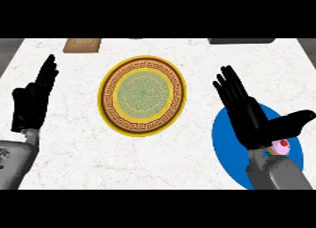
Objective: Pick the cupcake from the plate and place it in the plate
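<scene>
Your right hand (252,116): open, fingers straight, above blue plate (227,147). Pink cupcake (279,148): lay on that plate beside your wrist. Yellow patterned plate (142,95): table (74,151) centre. Left hand (34,98): open, resting.

The left robot hand (34,100) rests open, fingers up; the right robot hand (252,118) is open, thumb spread sideways.

A: Lighting? Bright, even, diffuse over the white bench (74,147); no glare.
B: Shadows? None distinct under either hand. Black hands show little surface detail. Edges slightly soft throughout.
</scene>
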{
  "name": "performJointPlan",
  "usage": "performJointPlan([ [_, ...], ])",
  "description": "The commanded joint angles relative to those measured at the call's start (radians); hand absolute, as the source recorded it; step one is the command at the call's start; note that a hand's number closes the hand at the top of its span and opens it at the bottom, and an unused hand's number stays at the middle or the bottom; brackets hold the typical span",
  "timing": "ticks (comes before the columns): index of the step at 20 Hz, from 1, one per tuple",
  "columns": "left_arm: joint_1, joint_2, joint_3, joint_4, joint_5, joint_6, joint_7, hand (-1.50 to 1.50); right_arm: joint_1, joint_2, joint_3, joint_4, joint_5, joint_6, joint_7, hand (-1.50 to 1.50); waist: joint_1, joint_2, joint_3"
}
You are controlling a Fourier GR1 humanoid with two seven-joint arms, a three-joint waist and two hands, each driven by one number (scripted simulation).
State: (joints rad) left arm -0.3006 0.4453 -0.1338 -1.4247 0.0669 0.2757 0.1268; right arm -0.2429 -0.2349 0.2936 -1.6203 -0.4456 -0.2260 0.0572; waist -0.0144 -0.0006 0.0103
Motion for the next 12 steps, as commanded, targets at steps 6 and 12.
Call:
performJointPlan([
  [6,0.214,0.085,0.027,0.019,-0.057,0.002,-0.109,0.0,0.084,0.023,-0.5,-0.155,-0.125,-0.311,-0.14,-1.5,-0.036,-0.024,-0.008],
  [12,0.311,0.052,0.012,-0.009,-0.035,-0.014,-0.182,0.0,0.231,0.055,-0.557,-0.163,0.192,-0.706,-0.3,-1.5,-0.017,-0.017,-0.014],
])
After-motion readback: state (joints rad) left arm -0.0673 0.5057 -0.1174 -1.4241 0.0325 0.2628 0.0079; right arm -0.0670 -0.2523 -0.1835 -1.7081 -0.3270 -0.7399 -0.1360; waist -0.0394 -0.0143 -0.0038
